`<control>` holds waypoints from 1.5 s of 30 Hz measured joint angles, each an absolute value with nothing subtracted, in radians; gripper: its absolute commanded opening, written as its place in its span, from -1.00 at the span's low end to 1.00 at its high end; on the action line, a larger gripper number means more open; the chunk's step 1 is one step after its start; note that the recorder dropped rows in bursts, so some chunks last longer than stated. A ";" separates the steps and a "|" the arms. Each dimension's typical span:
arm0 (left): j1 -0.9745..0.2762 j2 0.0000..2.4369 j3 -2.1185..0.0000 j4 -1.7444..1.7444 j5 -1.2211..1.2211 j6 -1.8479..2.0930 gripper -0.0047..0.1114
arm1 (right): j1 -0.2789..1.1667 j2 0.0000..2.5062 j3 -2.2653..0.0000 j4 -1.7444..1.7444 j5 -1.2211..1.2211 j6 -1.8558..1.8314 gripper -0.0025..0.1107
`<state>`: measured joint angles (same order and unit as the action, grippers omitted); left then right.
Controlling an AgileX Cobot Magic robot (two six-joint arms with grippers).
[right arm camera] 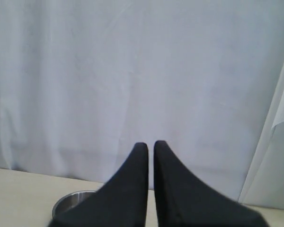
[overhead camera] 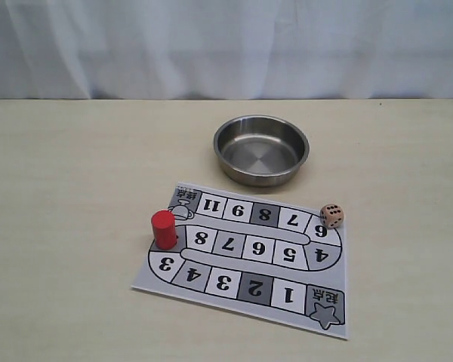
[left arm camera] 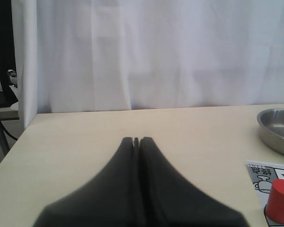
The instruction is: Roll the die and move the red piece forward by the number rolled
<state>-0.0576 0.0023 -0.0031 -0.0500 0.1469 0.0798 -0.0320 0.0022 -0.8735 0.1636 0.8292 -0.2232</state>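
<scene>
Red piece on board, die at corner

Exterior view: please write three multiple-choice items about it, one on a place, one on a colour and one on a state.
1. Where does the piece stand?
A. on the board
B. in the bowl
C. on the die

2. What colour is the piece?
A. blue
B. red
C. green

3. What state is the bowl in?
A. upside down
B. holding the die
C. empty

Answers:
1 A: it stands upright at the board's left end in this view.
2 B: it is glossy red.
3 C: only bare steel shows inside, and the die lies by the board's corner.
</scene>
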 measured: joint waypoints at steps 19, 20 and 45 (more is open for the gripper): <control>-0.058 0.002 -0.003 -0.050 0.147 0.080 -0.92 | -0.032 0.006 -0.487 0.166 0.373 -0.223 -0.89; -0.058 0.002 -0.003 -0.050 0.147 0.080 -0.92 | -0.032 0.006 -0.445 0.166 0.322 -0.223 -0.89; -0.058 0.002 -0.003 -0.050 0.147 0.080 -0.92 | -0.032 0.004 -0.003 0.167 0.051 -0.253 -0.89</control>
